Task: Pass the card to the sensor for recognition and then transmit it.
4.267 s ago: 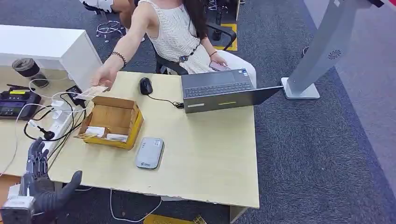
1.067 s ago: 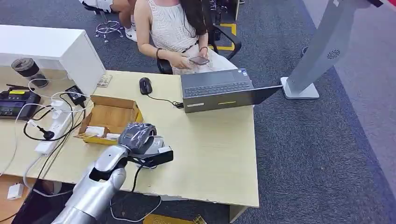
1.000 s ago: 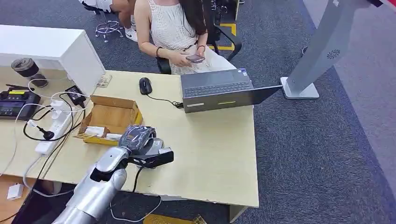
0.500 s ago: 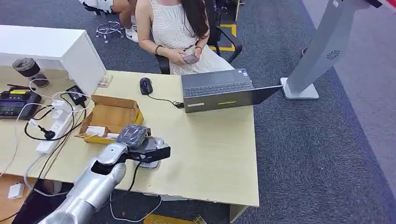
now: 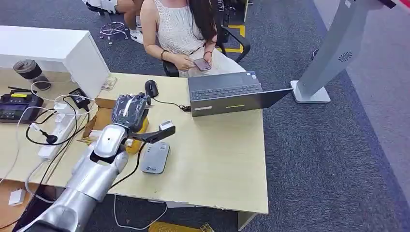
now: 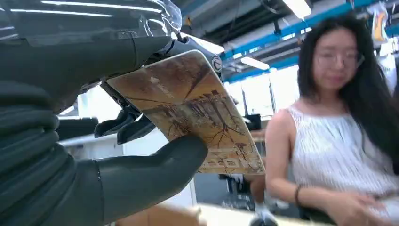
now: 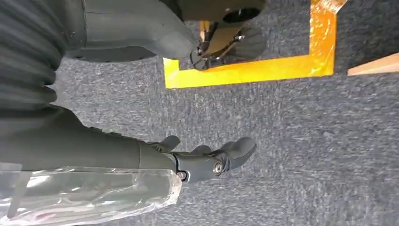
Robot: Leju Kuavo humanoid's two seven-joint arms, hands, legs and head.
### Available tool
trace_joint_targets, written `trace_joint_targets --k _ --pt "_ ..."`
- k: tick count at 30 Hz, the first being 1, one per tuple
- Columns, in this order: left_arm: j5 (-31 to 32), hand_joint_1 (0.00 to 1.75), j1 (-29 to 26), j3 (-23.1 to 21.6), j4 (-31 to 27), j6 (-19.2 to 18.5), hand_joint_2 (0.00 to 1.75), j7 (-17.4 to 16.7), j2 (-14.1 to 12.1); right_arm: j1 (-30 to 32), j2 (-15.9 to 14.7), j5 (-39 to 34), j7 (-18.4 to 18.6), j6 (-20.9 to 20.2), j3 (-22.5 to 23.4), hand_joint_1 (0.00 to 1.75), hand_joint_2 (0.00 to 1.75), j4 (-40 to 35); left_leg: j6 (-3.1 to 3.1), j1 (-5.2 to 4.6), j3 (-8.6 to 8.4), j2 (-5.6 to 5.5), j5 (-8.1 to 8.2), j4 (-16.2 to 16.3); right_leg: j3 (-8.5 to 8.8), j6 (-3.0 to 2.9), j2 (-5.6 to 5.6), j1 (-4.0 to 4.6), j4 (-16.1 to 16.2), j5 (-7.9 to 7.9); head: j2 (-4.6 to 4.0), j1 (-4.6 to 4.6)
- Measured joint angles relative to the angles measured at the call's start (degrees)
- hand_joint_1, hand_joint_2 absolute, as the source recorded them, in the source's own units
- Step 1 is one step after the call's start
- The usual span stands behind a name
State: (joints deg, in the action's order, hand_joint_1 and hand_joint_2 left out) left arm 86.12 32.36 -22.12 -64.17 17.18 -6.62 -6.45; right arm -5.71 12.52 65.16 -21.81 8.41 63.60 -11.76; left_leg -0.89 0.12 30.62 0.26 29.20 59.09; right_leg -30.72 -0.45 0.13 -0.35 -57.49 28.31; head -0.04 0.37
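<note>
The left hand (image 6: 70, 155) pinches the card (image 6: 193, 110) between thumb and fingers, raised above the tabletop (image 5: 217, 145) beyond the grey sensor (image 5: 154, 158), apparently offering it toward the seated person (image 5: 181, 29).

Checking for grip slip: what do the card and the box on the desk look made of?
Card: likely glossy plastic, judging by its printed face, rounded corner and sheen; the left hand pinches it. Box: matte brown corrugated cardboard with open flaps.
</note>
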Motion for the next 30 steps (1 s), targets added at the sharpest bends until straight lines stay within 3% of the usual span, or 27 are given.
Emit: trace_joint_targets --k 8,16,26,27,30 --pt "1.95 1.75 4.05 0.85 0.29 -0.29 1.75 0.28 -0.11 -0.28 0.0 0.0 0.35 -0.04 -0.7 0.0 1.75 0.0 0.03 0.01 0.07 -0.05 -0.07 0.0 -0.06 -0.01 -0.02 0.0 0.0 -0.01 0.0 0.02" --pt "2.95 1.75 13.21 1.88 7.13 -3.74 1.75 -0.09 -0.83 -0.27 0.0 -0.17 0.85 -0.35 -0.76 0.0 1.75 0.0 0.07 0.01 0.15 -0.02 -0.13 0.0 -0.18 -0.04 0.0 0.0 -0.01 -0.13 0.0 0.0" --pt "2.67 1.75 14.26 2.73 10.18 -3.65 1.75 -0.09 -0.94 -0.19 0.0 -0.2 0.85 -0.37 -0.76 0.0 1.75 0.0 0.07 0.0 0.17 0.0 -0.14 0.0 -0.21 -0.04 0.03 0.0 -0.01 -0.13 0.0 0.02" --pt "2.62 0.0 14.27 2.78 10.34 -3.65 1.75 -0.09 -0.94 -0.19 0.0 -0.2 0.85 -0.37 -0.76 0.0 1.75 0.0 0.07 0.0 0.18 0.0 -0.14 0.0 -0.21 -0.04 0.03 0.0 -0.01 -0.13 0.0 0.0" --pt "1.58 0.0 14.32 2.84 10.77 -4.43 1.75 0.02 -0.94 -0.17 0.0 -0.37 0.85 -0.37 -0.76 0.0 1.75 0.0 0.07 0.0 0.18 0.0 -0.14 0.0 -0.21 -0.04 0.03 0.0 -0.01 -0.13 0.0 0.0"
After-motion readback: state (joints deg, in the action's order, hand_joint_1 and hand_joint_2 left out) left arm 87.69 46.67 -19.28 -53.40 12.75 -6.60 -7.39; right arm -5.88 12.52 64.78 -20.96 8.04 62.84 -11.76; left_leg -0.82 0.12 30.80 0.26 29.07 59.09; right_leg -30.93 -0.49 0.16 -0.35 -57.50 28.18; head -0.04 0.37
